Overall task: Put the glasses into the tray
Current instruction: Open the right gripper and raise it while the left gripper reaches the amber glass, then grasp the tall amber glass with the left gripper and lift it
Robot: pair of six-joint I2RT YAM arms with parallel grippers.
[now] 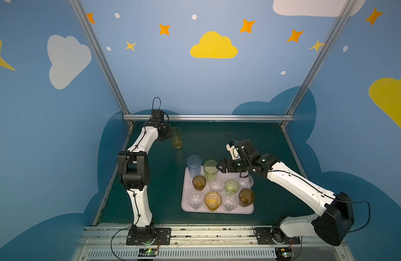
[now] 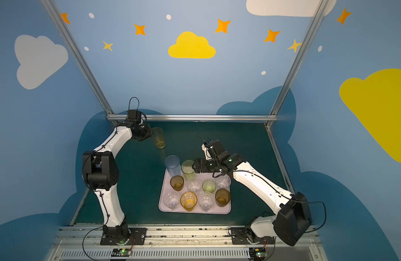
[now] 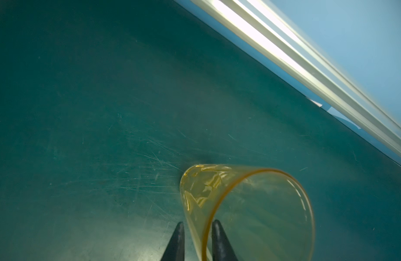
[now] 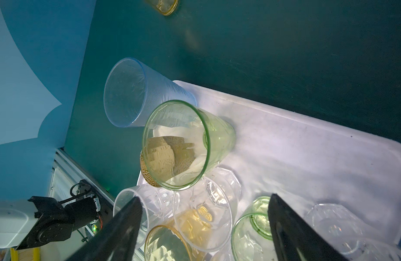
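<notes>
A tall orange glass (image 1: 177,139) (image 2: 159,140) stands at the back left of the green table, away from the tray. My left gripper (image 1: 171,134) (image 3: 198,223) is shut on its wall (image 3: 251,203), one finger inside the rim and one outside. The lilac tray (image 1: 217,212) (image 2: 195,212) (image 4: 296,146) holds several glasses: a tall blue one (image 1: 194,165) (image 4: 127,92), a tall green one (image 1: 210,169) (image 4: 179,144), and short amber, green, brown and clear ones. My right gripper (image 1: 218,167) (image 4: 204,197) hovers open over the tray's back row, holding nothing.
The metal frame rail (image 1: 206,117) (image 3: 308,67) runs along the table's back edge, close behind the orange glass. Blue side walls close in the table on the left and right. The tray's back right corner (image 4: 330,140) is bare.
</notes>
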